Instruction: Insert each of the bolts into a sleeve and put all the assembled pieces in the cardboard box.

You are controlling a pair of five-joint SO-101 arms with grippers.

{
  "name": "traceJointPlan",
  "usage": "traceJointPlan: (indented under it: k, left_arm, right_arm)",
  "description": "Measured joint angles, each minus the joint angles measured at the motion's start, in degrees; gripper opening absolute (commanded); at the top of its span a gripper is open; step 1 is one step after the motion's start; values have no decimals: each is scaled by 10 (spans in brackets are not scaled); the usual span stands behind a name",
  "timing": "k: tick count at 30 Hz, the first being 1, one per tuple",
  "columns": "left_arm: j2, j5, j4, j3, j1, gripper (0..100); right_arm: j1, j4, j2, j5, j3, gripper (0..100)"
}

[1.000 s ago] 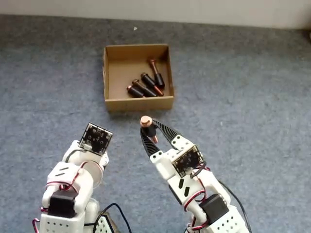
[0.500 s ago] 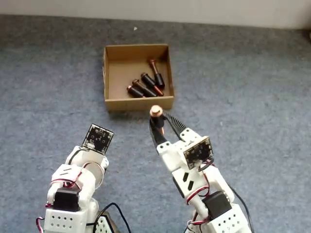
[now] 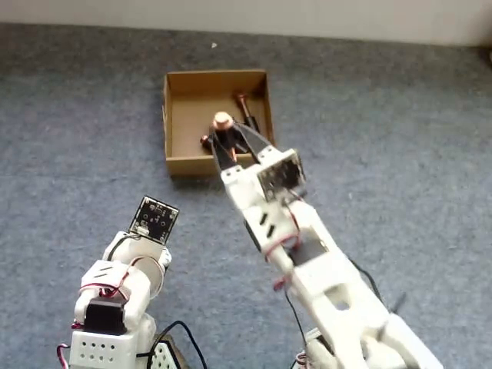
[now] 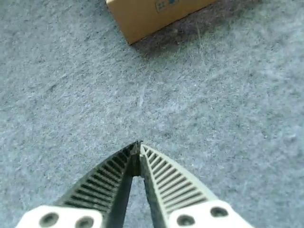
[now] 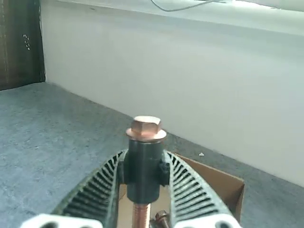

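From above, the right claw [image 3: 232, 144] holds the assembled piece [image 3: 224, 123] upright over the near wall of the cardboard box [image 3: 175, 115]: better to carry it further in, lower, then release. Left wrist: the left claw [image 4: 138, 159] is pinched shut, empty, above the carpet [image 4: 228, 118]. Right wrist: sleeve [image 5: 144, 171] clamped, bolt head [image 5: 146, 129] up.

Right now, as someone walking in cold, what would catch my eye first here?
First, the right gripper, which holds a sleeved bolt upright over the cardboard box, where other assembled pieces lie. After that, the left gripper, which is shut above the grey carpet near a box corner.
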Motion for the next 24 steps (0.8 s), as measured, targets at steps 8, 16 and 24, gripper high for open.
traceJointPlan:
  k: [8, 16, 24]
  left_arm:
    - [0, 0, 0, 3, 0, 6]
    - [0, 0, 0, 12, 0, 6]
    - [0, 0, 0, 12, 0, 6]
  right_arm:
    - [30, -105, 335, 0, -185, 5]
    - [47, -107, 492, -1, -274, 86]
    - [47, -81, 494, -2, -291, 91]
